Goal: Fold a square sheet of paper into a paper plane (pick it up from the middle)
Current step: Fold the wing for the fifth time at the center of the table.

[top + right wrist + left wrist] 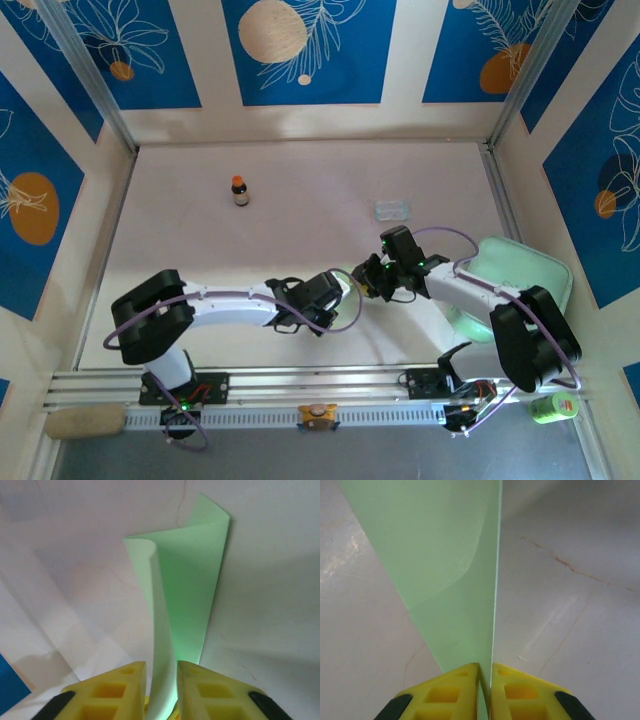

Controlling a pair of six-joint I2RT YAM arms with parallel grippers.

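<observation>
Where the two arms meet over the near middle of the white table (pixel 300 170), the square sheet of paper (pixel 450 570) is held up between them, to the left of the mint green tray (pixel 530 265) that is set at the table's right edge; the left arm (pixel 220 305) is stretched rightward and the right arm (pixel 470 290) leftward, their ends set close together. In the left wrist view the left gripper (pixel 485 668) is seen clamped on the paper, its yellow fingers (pixel 445 690) pressed together with the sheet pinched in the seam; from there the pale green sheet is spread upward and leftward, a soft curve being seen in it. In the right wrist view the right gripper (pixel 161 666) is seen with a narrow gap between its fingers, and a curled fold of the paper is passed through that gap; whether it is pressed cannot be told. Farther back, a small brown bottle (pixel 239 190) with an orange cap is stood upright at the left; a clear packet (pixel 392 209) is laid at the right, well apart from it.
</observation>
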